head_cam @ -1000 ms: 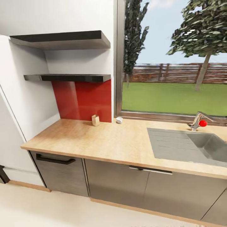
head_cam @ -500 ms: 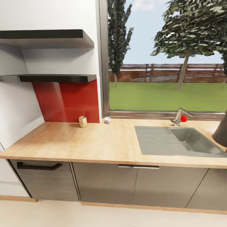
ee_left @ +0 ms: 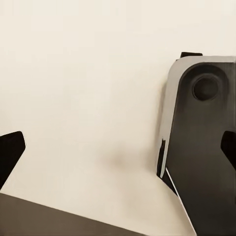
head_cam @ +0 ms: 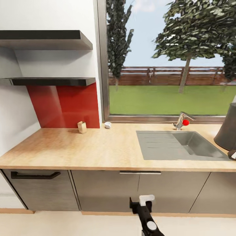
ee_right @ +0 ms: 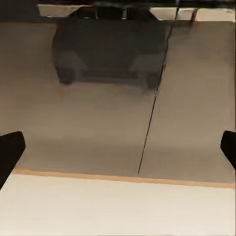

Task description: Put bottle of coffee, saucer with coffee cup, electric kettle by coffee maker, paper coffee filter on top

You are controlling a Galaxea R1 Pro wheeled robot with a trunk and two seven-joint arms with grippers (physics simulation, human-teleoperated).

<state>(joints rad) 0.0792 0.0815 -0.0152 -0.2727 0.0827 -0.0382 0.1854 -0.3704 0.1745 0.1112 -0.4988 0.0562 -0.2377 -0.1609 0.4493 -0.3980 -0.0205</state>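
The kitchen countertop (head_cam: 82, 149) runs across the head view, light wood over dark grey cabinets. A tiny white coffee cup (head_cam: 107, 125) stands at its back edge by the window corner. A tall dark grey body, apparently the coffee maker (head_cam: 227, 131), is cut off by the right edge beyond the sink. The kitchen shelf (head_cam: 54, 81) is seen from below, so its top is hidden. The bottle of coffee, saucer and electric kettle are out of view. My left gripper (ee_left: 118, 152) is open over pale floor. My right gripper (ee_right: 118, 152) is open, facing the cabinet doors.
A small tan block (head_cam: 82, 127) stands by the red backsplash (head_cam: 65, 106). A steel sink (head_cam: 178, 146) with a red-knobbed faucet (head_cam: 182, 121) is inset at the right. A black and white arm part (head_cam: 146, 214) rises at the bottom. A dark robot part (ee_left: 199, 142) lies beside the left gripper.
The camera has swung right, so the shelves, cup and sink slid left in the picture. The dark grey machine came into view at the right, and an arm part appeared at the bottom.
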